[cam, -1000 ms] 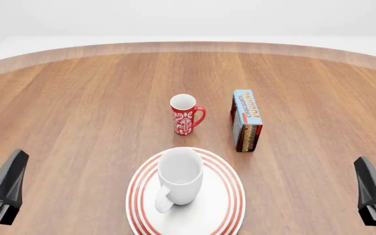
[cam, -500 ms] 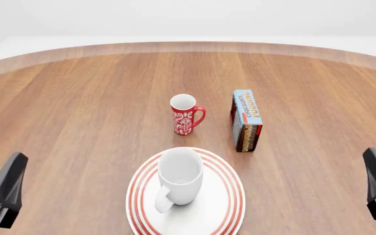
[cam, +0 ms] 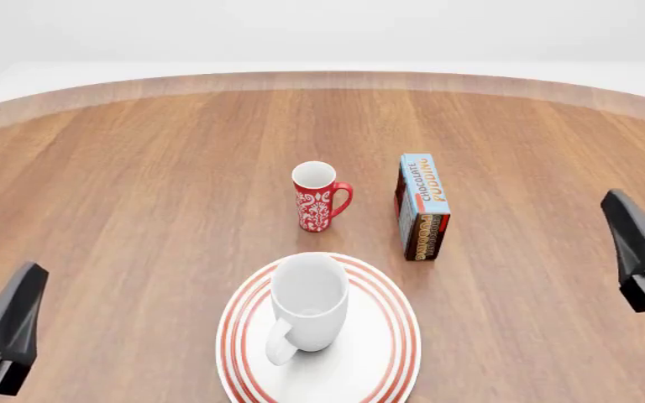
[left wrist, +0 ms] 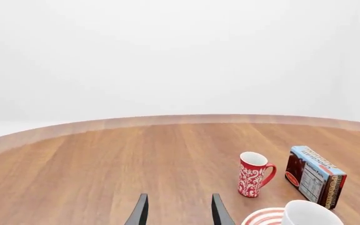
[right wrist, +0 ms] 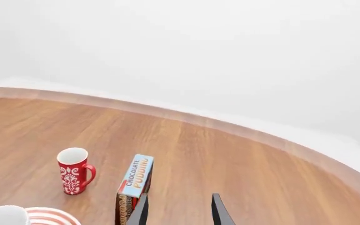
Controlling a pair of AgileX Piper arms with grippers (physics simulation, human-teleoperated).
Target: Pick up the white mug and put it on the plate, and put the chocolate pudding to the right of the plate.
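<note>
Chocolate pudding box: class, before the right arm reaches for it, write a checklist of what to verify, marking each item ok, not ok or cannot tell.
1. White mug stands upright on the plate: ok.
2. Pudding box stands upright, apart from the red mug: ok.
3. Box already right of the plate: not ok, it sits beyond the plate's far right edge.
4. Right claw open, holding nothing: ok.
5. Left claw away from the box: ok.
6. Bare table right of the plate: ok.
</note>
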